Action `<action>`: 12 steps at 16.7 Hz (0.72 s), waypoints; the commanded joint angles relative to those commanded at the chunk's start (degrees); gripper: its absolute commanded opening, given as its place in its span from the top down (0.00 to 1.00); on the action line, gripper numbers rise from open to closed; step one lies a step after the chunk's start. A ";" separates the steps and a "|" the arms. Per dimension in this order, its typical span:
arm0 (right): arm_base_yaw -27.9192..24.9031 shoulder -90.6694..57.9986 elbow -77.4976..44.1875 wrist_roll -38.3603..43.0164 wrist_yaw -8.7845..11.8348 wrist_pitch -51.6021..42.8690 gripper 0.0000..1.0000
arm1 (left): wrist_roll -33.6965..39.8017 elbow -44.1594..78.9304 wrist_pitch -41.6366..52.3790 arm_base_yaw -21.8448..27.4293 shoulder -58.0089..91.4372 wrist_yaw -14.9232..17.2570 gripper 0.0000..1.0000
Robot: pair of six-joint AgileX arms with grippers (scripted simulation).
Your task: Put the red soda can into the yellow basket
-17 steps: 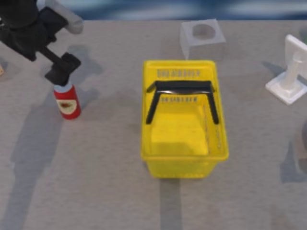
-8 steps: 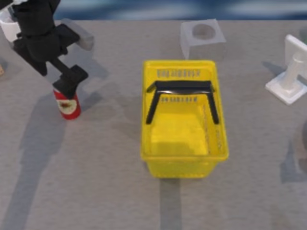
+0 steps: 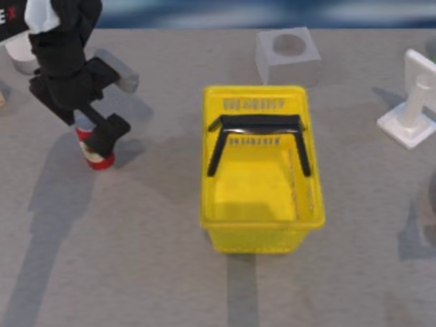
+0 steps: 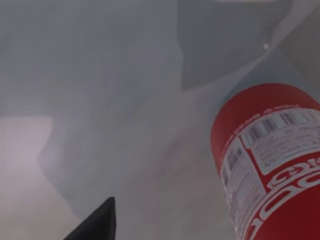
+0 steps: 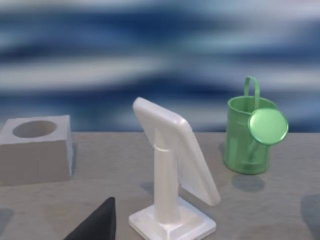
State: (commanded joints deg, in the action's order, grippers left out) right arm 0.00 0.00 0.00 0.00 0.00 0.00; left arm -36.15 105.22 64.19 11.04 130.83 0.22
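The red soda can [image 3: 99,159] stands upright on the table's left side, well left of the yellow basket [image 3: 262,90], whose black handle [image 3: 257,124] lies across its top. My left gripper [image 3: 109,133] hangs right over the can and covers most of it in the top view. In the left wrist view the can [image 4: 270,165] fills the lower right side, with a wide gap to the one dark fingertip [image 4: 102,222] that shows; the gripper is open. My right gripper [image 5: 160,235] is out of the top view and shows one fingertip [image 5: 102,222], open and holding nothing.
A grey block with a round hole [image 3: 288,53] sits behind the basket. A white stand [image 3: 412,109] is at the far right, with a green watering can [image 5: 250,135] beyond it. A pale cup [image 3: 24,56] lies behind the left arm.
My left arm has swung in toward the can and lowered, so its gripper now covers the can's top and label. The can and basket have not moved.
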 joint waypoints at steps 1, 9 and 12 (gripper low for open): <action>0.00 0.00 0.00 0.00 0.00 0.00 0.00 | -0.01 -0.73 -0.83 0.01 0.22 0.00 0.00; 0.00 0.00 0.00 0.00 0.00 0.00 0.00 | -0.01 -0.94 -1.06 0.01 0.29 0.00 0.30; 0.00 0.00 0.00 0.00 0.00 0.00 0.00 | -0.01 -0.94 -1.06 0.01 0.29 0.00 0.53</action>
State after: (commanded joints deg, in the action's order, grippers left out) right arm 0.00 0.00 0.00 0.00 0.00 0.00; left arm -36.16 104.28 63.13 11.05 131.11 0.22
